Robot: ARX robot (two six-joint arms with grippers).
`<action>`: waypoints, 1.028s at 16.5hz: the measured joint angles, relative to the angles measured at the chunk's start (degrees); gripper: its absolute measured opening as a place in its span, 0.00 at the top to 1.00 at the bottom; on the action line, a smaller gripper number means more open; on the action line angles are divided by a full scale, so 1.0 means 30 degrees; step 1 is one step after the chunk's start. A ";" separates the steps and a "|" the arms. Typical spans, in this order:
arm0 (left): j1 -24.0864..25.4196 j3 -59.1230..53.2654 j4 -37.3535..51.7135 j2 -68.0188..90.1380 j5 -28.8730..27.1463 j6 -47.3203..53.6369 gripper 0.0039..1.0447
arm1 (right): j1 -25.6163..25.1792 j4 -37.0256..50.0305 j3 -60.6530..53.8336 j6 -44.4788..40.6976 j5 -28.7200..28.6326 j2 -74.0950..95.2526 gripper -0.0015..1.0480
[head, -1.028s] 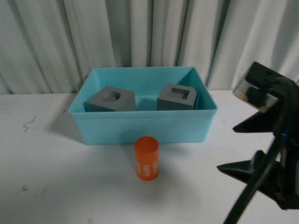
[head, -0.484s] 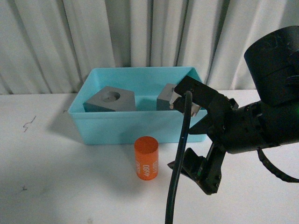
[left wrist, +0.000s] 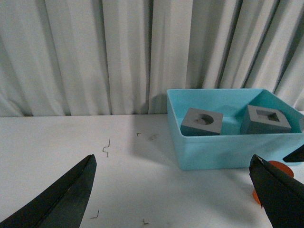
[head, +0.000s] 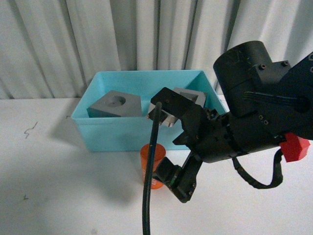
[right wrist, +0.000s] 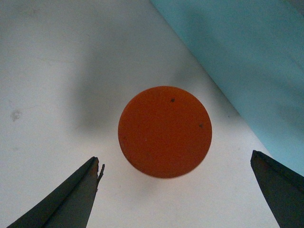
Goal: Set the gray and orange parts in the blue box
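Looking straight down through my right wrist camera, I see the round flat top of the orange cylinder (right wrist: 165, 131). It stands upright on the white table (head: 58, 186), long axis vertical, outside the blue box (head: 122, 119) and just in front of its near wall. My right gripper (right wrist: 175, 157) is spread wide, one finger to each side of the cylinder, with a gap of bare table on both sides. The box wall runs close along one side of the cylinder; the other sides have open table. From the front, my right arm and its black cable (head: 149, 196) hide much of the cylinder. Both gray cubes, round-hole (head: 116, 104) and square-hole (head: 193, 96), sit inside the box. My left gripper (left wrist: 172, 159) is spread too, holding nothing, well away over the table.
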 joint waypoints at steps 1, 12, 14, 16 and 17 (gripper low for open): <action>0.0000 0.0000 0.0000 0.0000 0.0000 0.0000 0.06 | 0.0146 0.0051 0.0240 0.0124 0.0044 0.0233 0.06; 0.0000 0.0000 0.0000 0.0000 0.0000 0.0000 0.06 | 0.0874 0.1049 0.0342 0.0838 0.0918 0.0408 0.55; 0.0000 0.0000 0.0000 0.0000 -0.0007 0.0000 0.06 | 0.0845 0.2943 -0.1137 0.2448 0.0517 -0.1836 0.56; 0.0000 0.0000 0.0000 0.0000 0.0000 0.0000 0.06 | 0.0350 0.5537 -0.1428 0.4976 0.0976 -0.5501 0.56; 0.0000 0.0000 0.0000 0.0000 -0.0015 0.0000 0.06 | -0.0153 0.6171 -0.0874 0.5916 0.1559 -0.6630 0.56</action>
